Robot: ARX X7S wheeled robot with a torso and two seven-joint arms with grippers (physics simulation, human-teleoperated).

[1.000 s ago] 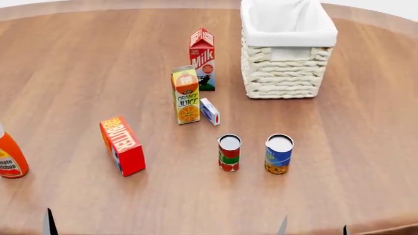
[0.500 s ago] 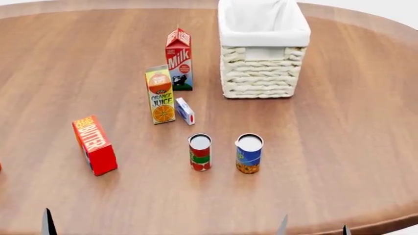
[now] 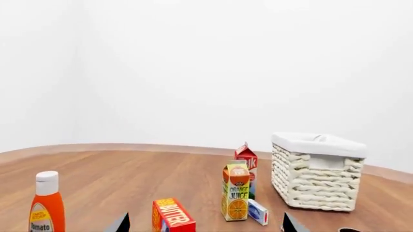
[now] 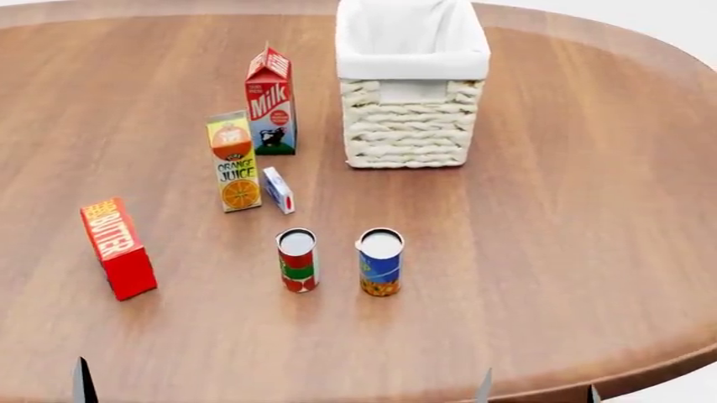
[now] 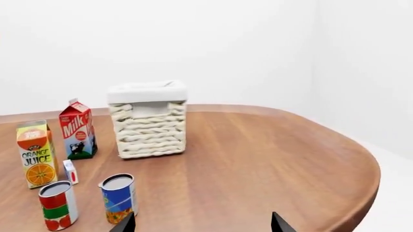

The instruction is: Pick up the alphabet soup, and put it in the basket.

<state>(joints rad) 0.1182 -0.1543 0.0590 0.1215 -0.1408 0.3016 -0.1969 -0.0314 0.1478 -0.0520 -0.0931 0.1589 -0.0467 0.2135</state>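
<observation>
**Soup can upright on the surface, both hands clear of it**

Standing upright near the middle of the wooden surface (image 4: 583, 210), the alphabet soup (image 4: 380, 262) is a small cylinder with a blue label, a yellow-orange picture along its lower band and a pale grey-white lid. Just beside it, apart and not touching, stands a red-and-green can (image 4: 297, 259) of like size. The basket (image 4: 411, 84) sits farther back on the surface, well apart from the soup: cream woven wicker with a white cloth lining folded over its rim.

The head view looks down on the whole layout: the milk carton (image 4: 270, 102) beside the basket, the orange juice carton (image 4: 233, 161) nearer, a small white-and-blue box (image 4: 278, 190) just beside the juice, and the red butter box (image 4: 117, 248) off to the left. Of the hands it shows only thin dark tips at its lower edge.

The right wrist view sees the soup from the side, label and picture plain, with the basket behind it; the right hand (image 5: 202, 223) shows two dark fingertips spread apart with nothing between them, short of the can.

The left wrist view alone shows an orange tomato ketchup bottle (image 3: 46, 205) with a white cap, and it shows only the top rim of the soup. The left hand (image 3: 205, 223) likewise has its fingertips set apart and empty.
</observation>
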